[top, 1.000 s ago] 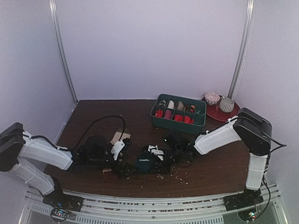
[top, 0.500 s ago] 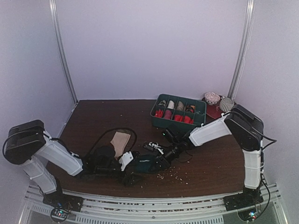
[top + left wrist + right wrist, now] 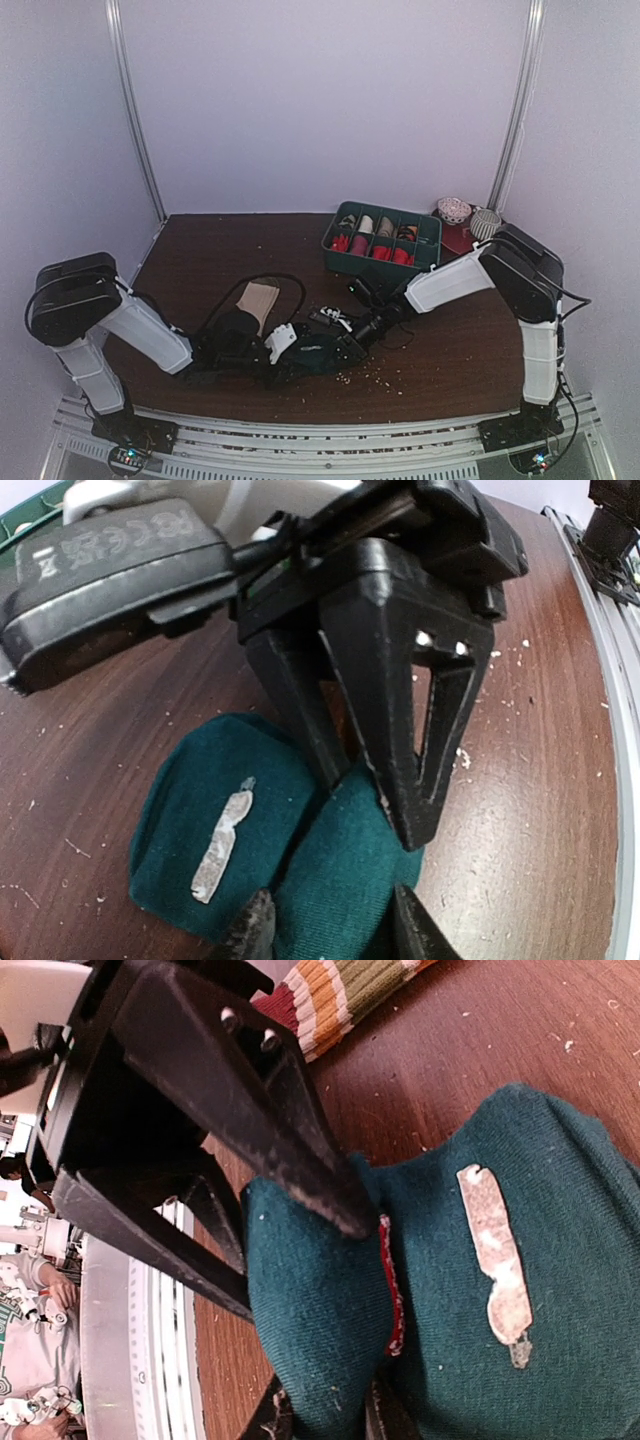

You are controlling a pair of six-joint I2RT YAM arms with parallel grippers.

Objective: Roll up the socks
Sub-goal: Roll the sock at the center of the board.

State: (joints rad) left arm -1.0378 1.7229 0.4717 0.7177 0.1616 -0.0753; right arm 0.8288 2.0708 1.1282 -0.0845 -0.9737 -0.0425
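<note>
We have the teal sock (image 3: 318, 352) bunched at the front-centre of the table (image 3: 200, 250), with left gripper (image 3: 330, 912) and right gripper (image 3: 325, 1410) both clamped on it from opposite sides. We judge it light, limp and grippy: pinch thick folds, not edges.

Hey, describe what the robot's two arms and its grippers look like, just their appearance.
Both the left arm and right arm have white link shells and bulky black joint housings. The left gripper and right gripper are black, with triangular, tapering fingers. A thin black cable loops beside the left arm.
</note>
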